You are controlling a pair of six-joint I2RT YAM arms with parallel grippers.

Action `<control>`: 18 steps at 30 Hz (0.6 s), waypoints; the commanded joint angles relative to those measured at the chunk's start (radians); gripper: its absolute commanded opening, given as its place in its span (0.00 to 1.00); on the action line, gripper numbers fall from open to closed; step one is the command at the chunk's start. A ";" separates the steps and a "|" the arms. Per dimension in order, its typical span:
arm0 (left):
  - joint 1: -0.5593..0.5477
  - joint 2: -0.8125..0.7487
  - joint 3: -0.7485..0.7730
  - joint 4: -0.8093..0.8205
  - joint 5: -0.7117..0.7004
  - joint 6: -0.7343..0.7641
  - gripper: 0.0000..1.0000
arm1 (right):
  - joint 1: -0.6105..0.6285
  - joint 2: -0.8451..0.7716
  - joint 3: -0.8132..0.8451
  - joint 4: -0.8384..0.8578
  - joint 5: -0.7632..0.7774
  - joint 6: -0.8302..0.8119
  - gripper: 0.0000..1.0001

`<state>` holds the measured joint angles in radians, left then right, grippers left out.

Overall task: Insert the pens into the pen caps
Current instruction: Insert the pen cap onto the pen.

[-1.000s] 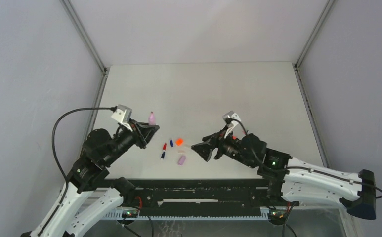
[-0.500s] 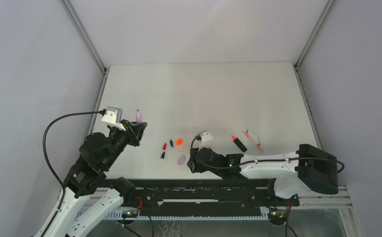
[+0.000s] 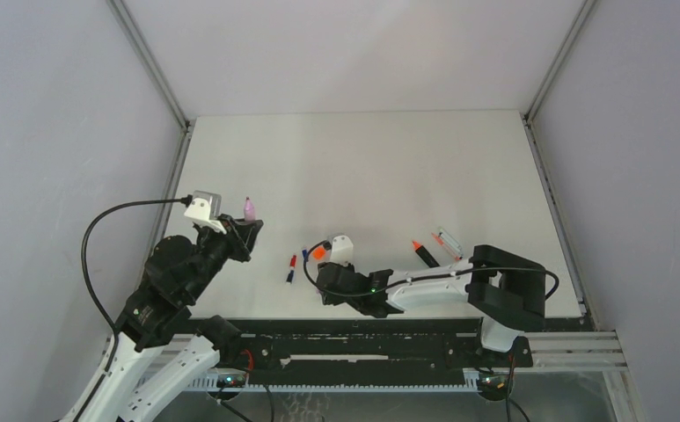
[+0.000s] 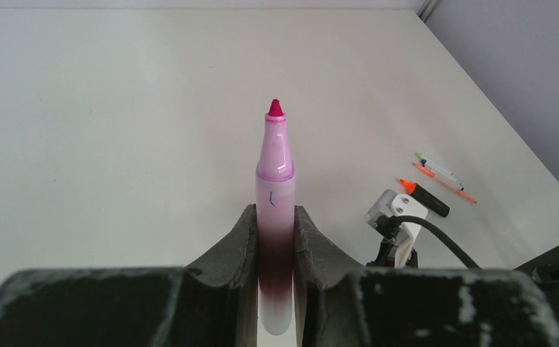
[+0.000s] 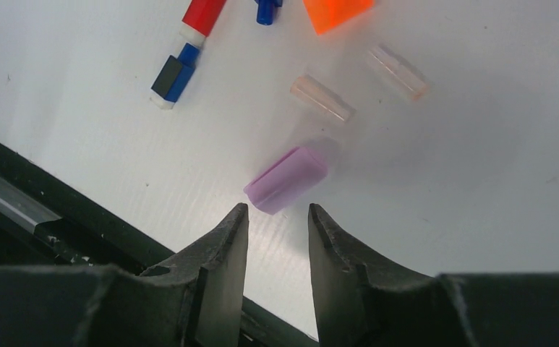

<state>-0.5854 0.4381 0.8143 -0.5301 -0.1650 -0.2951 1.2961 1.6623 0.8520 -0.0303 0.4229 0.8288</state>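
- The right jaws stand parted, low over the tabletop point(image 5: 479, 181); the lilac cap point(image 5: 286, 179) lies just ahead of their gap, not between them.
- The left jaws clench the lilac-pink highlighter point(image 4: 275, 188), tip outward.

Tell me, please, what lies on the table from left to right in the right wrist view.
Blue-and-black pen piece → lilac cap → pale clear cap at the far right.
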 commanded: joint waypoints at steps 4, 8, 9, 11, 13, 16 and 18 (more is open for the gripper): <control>0.006 -0.003 -0.012 0.033 0.004 0.017 0.00 | 0.011 0.060 0.085 0.019 0.034 -0.013 0.34; 0.007 -0.009 -0.012 0.033 0.002 0.019 0.00 | 0.011 0.093 0.109 0.004 0.047 -0.022 0.34; 0.007 -0.009 -0.013 0.034 0.003 0.019 0.00 | 0.011 0.101 0.115 0.001 0.048 -0.024 0.34; 0.008 -0.009 -0.013 0.035 0.002 0.019 0.00 | 0.011 0.115 0.129 -0.007 0.049 -0.028 0.33; 0.008 -0.009 -0.013 0.033 0.004 0.019 0.00 | 0.011 0.125 0.141 -0.015 0.052 -0.029 0.33; 0.009 -0.010 -0.014 0.032 0.006 0.018 0.00 | 0.012 0.132 0.152 -0.036 0.066 -0.022 0.32; 0.008 -0.010 -0.016 0.032 0.008 0.017 0.00 | 0.012 0.134 0.155 -0.055 0.079 -0.014 0.33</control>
<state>-0.5846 0.4374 0.8143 -0.5301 -0.1627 -0.2951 1.2984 1.7939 0.9665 -0.0586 0.4530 0.8146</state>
